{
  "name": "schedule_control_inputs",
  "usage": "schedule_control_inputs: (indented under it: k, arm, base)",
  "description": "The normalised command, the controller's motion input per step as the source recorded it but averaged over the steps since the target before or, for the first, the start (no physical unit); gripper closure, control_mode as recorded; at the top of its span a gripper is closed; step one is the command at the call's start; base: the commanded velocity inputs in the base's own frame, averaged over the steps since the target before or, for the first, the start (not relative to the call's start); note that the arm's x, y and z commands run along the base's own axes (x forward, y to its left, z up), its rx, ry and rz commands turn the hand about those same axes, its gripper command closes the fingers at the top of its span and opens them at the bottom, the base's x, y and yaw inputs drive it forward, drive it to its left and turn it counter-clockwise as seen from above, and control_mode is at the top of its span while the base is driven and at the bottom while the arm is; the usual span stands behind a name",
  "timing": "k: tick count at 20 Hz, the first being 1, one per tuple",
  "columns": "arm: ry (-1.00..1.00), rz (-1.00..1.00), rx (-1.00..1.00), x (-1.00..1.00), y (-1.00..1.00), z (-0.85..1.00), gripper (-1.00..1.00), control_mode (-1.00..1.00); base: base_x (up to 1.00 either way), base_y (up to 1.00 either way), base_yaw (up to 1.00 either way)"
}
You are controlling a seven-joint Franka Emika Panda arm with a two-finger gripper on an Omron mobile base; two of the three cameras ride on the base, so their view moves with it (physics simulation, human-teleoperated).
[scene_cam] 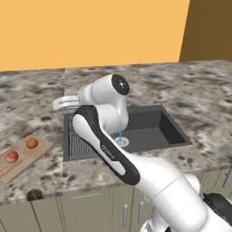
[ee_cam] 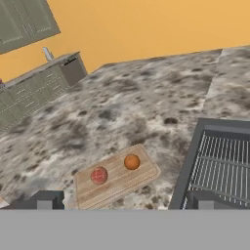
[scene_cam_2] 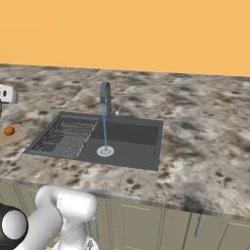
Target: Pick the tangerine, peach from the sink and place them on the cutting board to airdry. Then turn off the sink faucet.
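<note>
We see our white arm [scene_cam: 136,172] rise from the base, bend at its dark elbow, and reach up and left of the sink [scene_cam: 154,129]. In the hand view our claw [ee_cam: 124,201] hangs high, beside the sink's ribbed half, both dark fingertips [ee_cam: 45,200] spread wide, gripping nothing.

Flat light-brown wooden cutting board [ee_cam: 116,177] with lengthwise grain, matt, smooth plain-orange tangerine [ee_cam: 132,161] and reddish-pink peach [ee_cam: 99,175] on it, below the gripper, mottled grey-brown stone-look countertop [ee_cam: 127,112], dark grey matt sink [scene_cam_2: 127,141] with ribbed grid, silvery metal drain ring [scene_cam_2: 105,151]
</note>
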Motion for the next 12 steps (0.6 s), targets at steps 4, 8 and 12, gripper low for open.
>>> schedule_control_inputs:
  k: [4,8,12]
  arm:
    - [0.01,-0.09,-0.03,-0.7,-0.65,0.33,-1.0,-1.0]
    - [0.1,-0.14,0.0,-0.49,-0.76,0.79,-1.0,-1.0]
    - [0.0,-0.17,-0.02,-0.68,-0.77,0.25,-1.0,-1.0]
  base:
    - [0.0,0.0,0.0]
    - [0.0,0.0,0.0]
    - [0.0,0.0,0.0]
